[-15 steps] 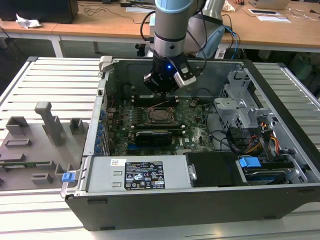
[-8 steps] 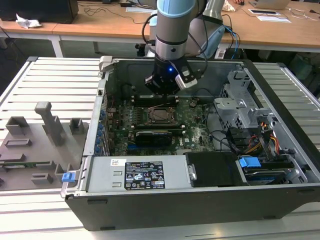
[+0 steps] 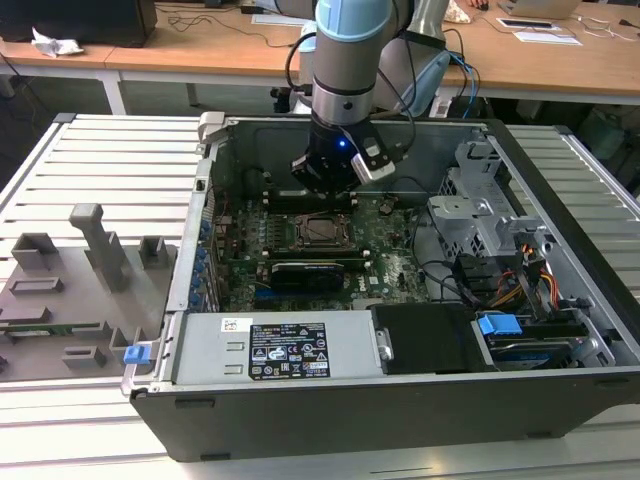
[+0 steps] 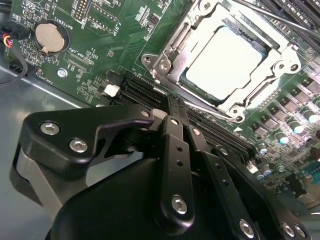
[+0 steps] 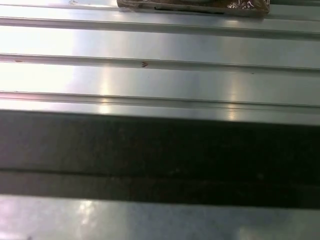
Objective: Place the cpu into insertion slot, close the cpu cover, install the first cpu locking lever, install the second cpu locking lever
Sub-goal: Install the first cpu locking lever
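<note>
The cpu (image 4: 227,60), a flat square with a silver-grey top, lies in the insertion slot (image 3: 322,231) on the green motherboard (image 4: 100,30). The cpu cover (image 4: 250,95), a metal frame with a large window, lies flat over the chip's edges. A thin metal lever rod (image 4: 280,19) runs along one side of the socket. My gripper (image 4: 172,103) hangs just beside the socket, its tips over the long memory slots (image 4: 145,92). Its fingers are shut together with nothing between them. In the exterior view the gripper (image 3: 325,187) is just behind the socket.
The board sits inside an open computer case (image 3: 190,300) on a ribbed metal table (image 5: 150,50). A black expansion card (image 3: 310,272), a power supply (image 3: 285,350), a drive cage (image 3: 480,200) and loose cables (image 3: 520,280) surround the socket. Grey fixtures (image 3: 90,260) stand at the exterior view's left.
</note>
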### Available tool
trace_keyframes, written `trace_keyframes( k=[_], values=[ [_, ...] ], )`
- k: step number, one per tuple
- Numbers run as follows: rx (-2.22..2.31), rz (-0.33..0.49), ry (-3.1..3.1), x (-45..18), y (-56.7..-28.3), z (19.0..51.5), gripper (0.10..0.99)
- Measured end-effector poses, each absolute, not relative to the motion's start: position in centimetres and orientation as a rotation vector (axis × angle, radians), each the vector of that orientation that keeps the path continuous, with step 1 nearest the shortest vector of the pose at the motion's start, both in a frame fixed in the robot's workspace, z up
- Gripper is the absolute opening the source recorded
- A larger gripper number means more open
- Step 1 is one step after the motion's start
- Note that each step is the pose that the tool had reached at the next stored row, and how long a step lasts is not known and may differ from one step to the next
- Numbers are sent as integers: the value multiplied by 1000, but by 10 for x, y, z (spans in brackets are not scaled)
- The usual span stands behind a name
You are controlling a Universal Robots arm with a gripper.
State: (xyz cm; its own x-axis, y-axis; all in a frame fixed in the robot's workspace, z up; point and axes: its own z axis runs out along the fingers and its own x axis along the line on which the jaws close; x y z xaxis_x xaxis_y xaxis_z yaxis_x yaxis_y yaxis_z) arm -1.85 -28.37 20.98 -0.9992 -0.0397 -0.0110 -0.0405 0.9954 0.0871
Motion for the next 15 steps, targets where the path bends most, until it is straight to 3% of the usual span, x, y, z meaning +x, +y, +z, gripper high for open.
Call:
trace_keyframes(
  k=[15],
  values=[
    [-49,122,3129,-16,-284,204,106]
  ],
)
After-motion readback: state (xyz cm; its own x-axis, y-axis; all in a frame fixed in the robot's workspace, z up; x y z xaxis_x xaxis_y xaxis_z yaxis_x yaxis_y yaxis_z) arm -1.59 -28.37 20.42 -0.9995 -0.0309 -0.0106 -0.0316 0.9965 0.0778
